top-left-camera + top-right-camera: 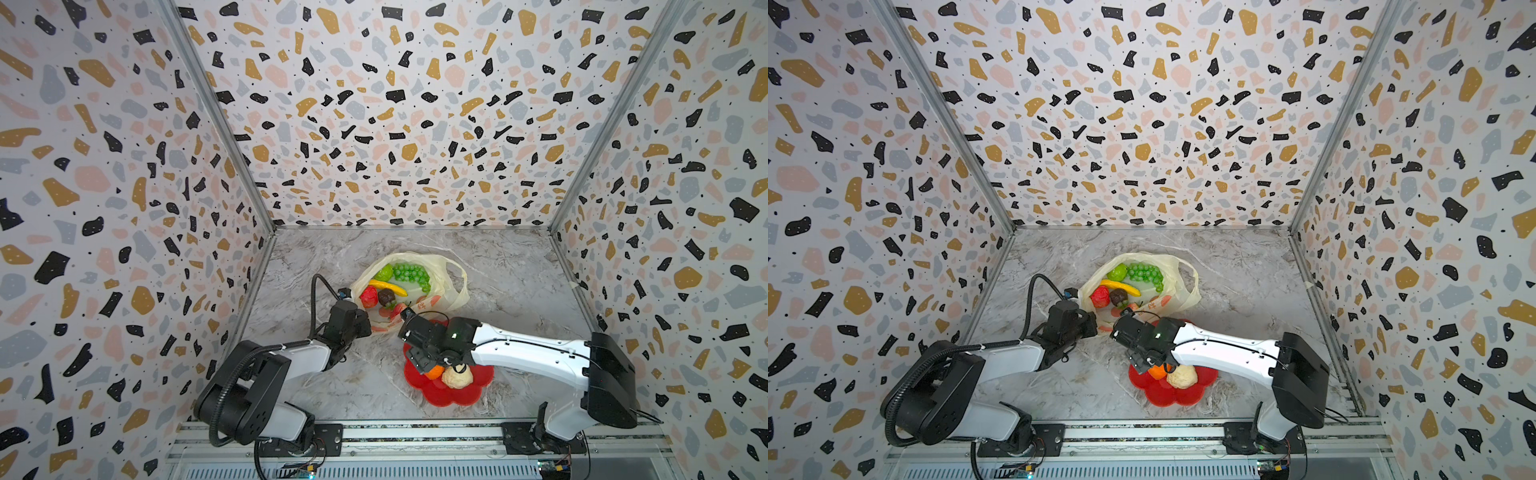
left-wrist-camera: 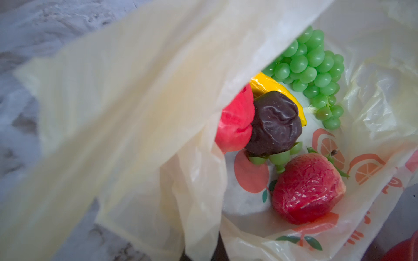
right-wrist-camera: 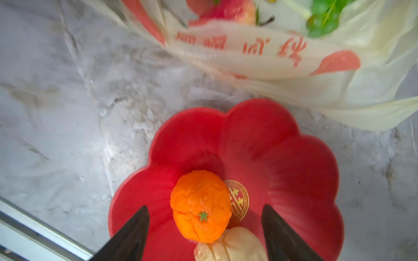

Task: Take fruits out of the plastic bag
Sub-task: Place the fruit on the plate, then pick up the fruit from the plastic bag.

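Over the red flower-shaped dish, I am hovering my right gripper, jaws standing apart astride the orange toy fruit, left gripper clamping the thin cream-yellow plastic bag.

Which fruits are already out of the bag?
The orange and the cream knobbly one, in the red dish; the others are inside the plastic bag.
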